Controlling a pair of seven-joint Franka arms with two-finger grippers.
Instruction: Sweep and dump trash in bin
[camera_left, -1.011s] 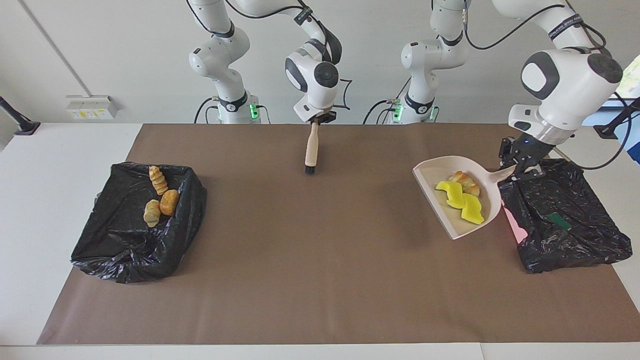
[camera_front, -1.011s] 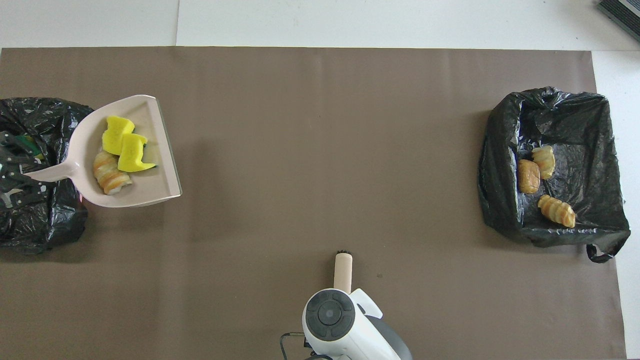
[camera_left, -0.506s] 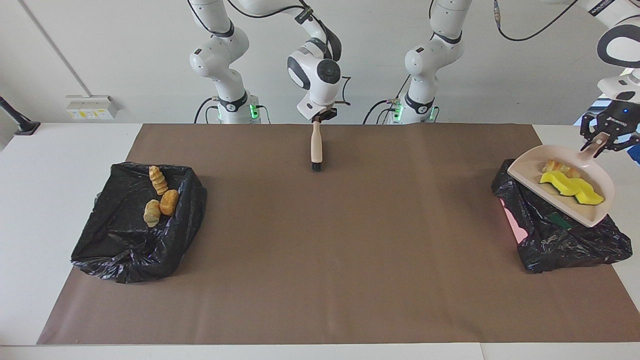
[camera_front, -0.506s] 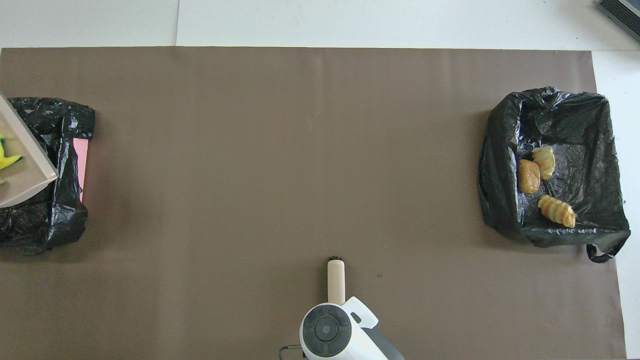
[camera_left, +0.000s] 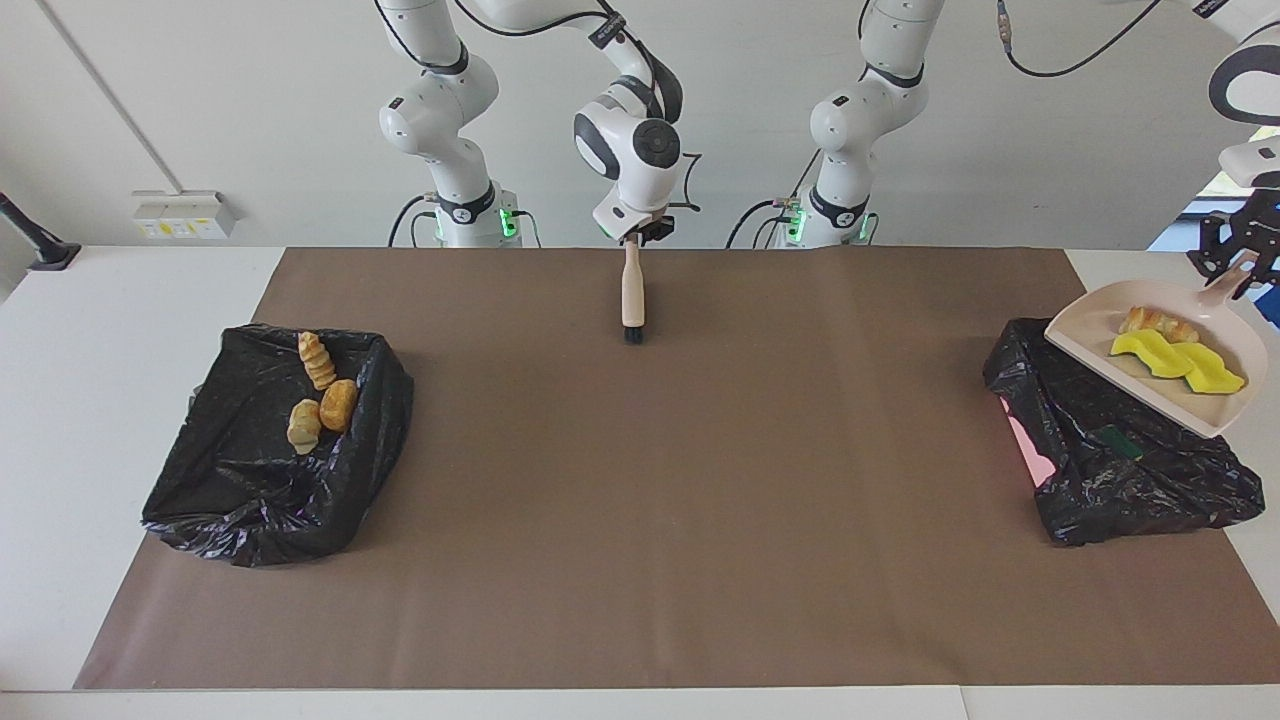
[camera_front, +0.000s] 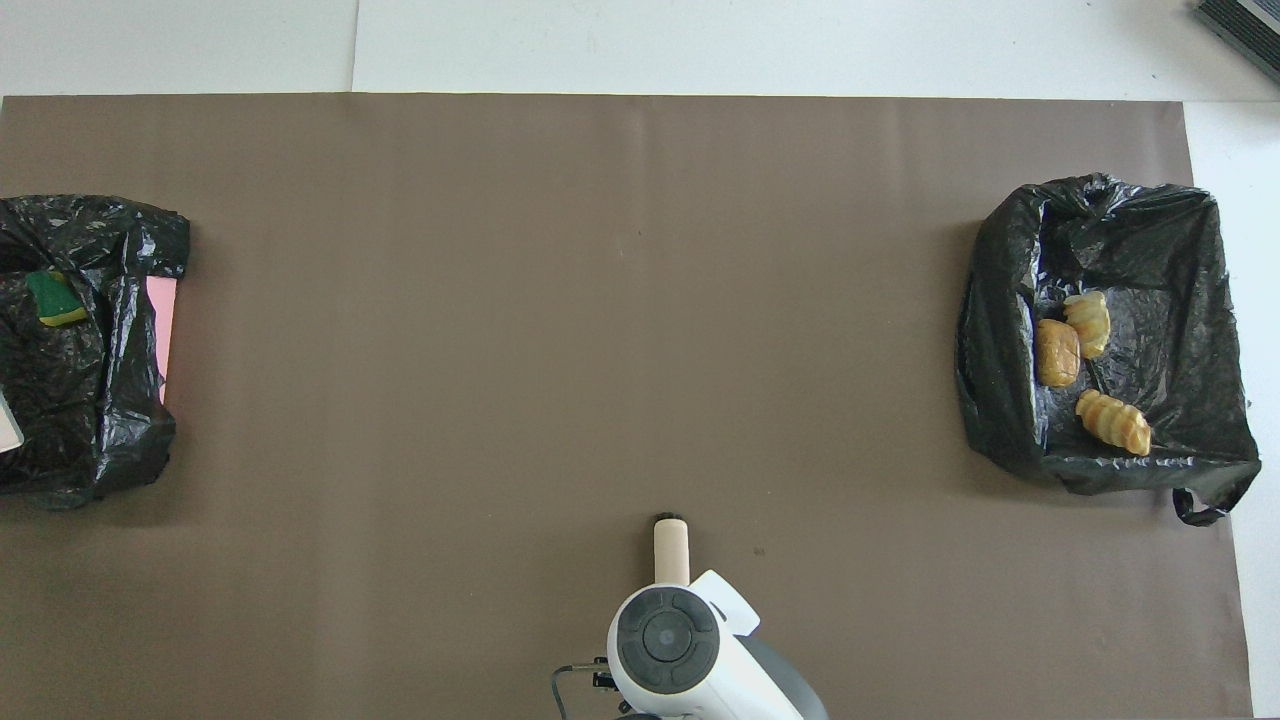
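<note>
Left gripper (camera_left: 1238, 268), clamped on the handle of a pale pink plastic dustpan (camera_left: 1095, 325), holds it tilted over a black bag-lined bin (camera_left: 1120, 470). Just below the gripper, one golden-brown ridged pastry lump (camera_left: 1158, 322) and two bright yellow spongy chunks (camera_left: 1145, 347) lie in the pan. Right gripper (camera_left: 637, 238) sits atop an upright beige black-bristled brush (camera_left: 632, 290); whether it grips cannot be told. Three more pastry lumps (camera_left: 339, 404) lie in a second black-lined bin (camera_left: 250, 500) toward the right arm's end of the table.

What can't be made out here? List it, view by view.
- Right claw: overhead view, its own wrist covers it; only the brush pokes out.
- Left claw: outside the overhead view.
- Dustpan: overhead view, cut by the edge to a sliver.
- Bin at the left arm's end: facing view, the dustpan covers part of its inside.
</note>
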